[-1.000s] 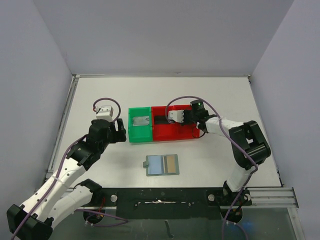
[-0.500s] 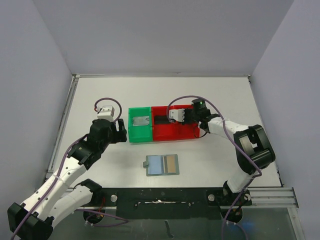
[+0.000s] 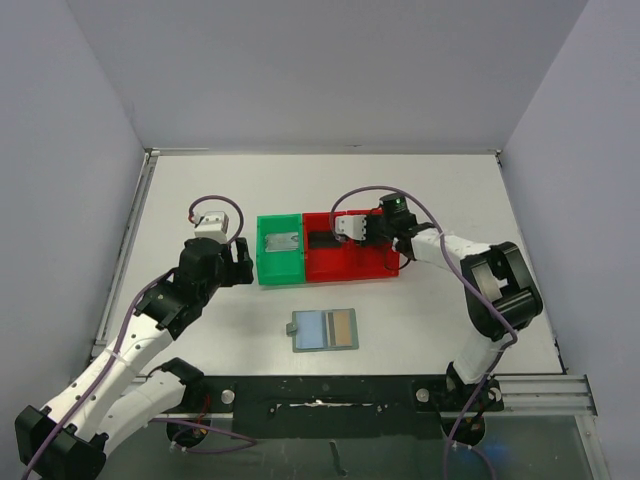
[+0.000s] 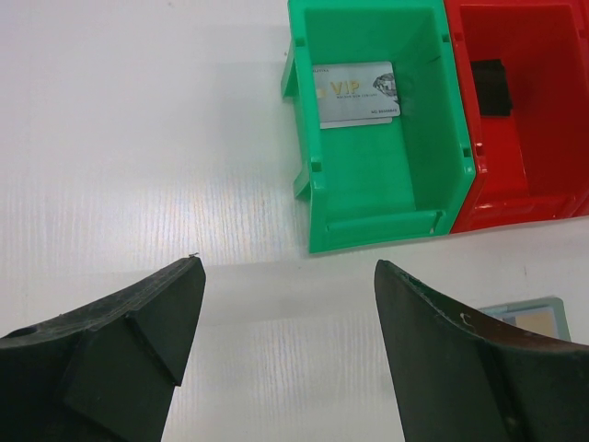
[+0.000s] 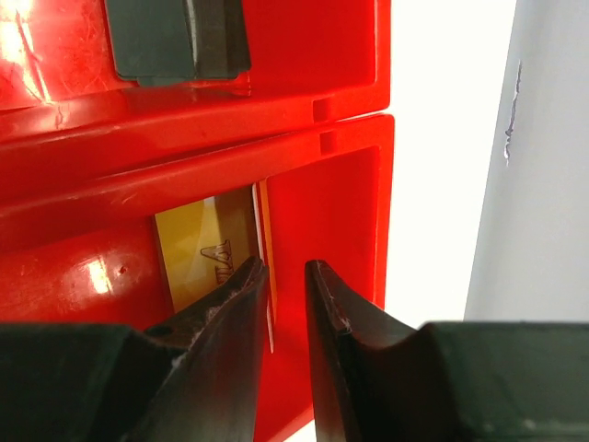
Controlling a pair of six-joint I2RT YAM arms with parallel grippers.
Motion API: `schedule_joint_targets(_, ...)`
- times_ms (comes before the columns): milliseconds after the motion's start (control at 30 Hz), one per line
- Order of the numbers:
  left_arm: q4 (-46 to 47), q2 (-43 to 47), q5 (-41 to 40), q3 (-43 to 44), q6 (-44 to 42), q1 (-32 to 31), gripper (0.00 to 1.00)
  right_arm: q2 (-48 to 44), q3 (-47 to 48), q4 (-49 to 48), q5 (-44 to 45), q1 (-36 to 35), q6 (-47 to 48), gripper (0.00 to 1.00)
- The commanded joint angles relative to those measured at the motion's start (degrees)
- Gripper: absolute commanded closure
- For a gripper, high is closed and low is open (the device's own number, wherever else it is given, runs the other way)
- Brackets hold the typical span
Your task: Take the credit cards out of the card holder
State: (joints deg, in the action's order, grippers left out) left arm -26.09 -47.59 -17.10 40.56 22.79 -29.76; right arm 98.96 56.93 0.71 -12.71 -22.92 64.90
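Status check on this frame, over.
Left tool open over table. Right tool barely open over red bin, gold card beside it. Card holder lies apart, cards showing inside. Nothing in the way.

We see a white table top (image 4: 138, 138) with a smooth satin finish and faint fine streaks. The green open plastic bin (image 4: 386, 180) looks moulded and semi-glossy. The red open plastic bin (image 5: 322, 101) is glossier, with bright highlights and fine scratches. The silver-grey credit card (image 4: 357, 92) has a soft sheen, and the gold credit card (image 5: 198, 244) shines. The black fingers (image 4: 120, 350) of the left gripper (image 4: 290, 265) look like matt, hard plastic.
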Motion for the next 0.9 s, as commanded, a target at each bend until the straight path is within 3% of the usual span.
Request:
schedule_joint_targets(0, 1.7, 0.5, 0.4, 1.4, -1.1, 0.5, 0.26, 1.2, 3.7, -0.6, -0.1, -0.2, 0.1, 0.75)
schedule_joint_targets(867, 1.7, 0.8, 0.4, 1.3, -1.1, 0.8, 0.26, 2.5, 5.3, 2.3, -0.9, -0.8, 0.6, 0.76)
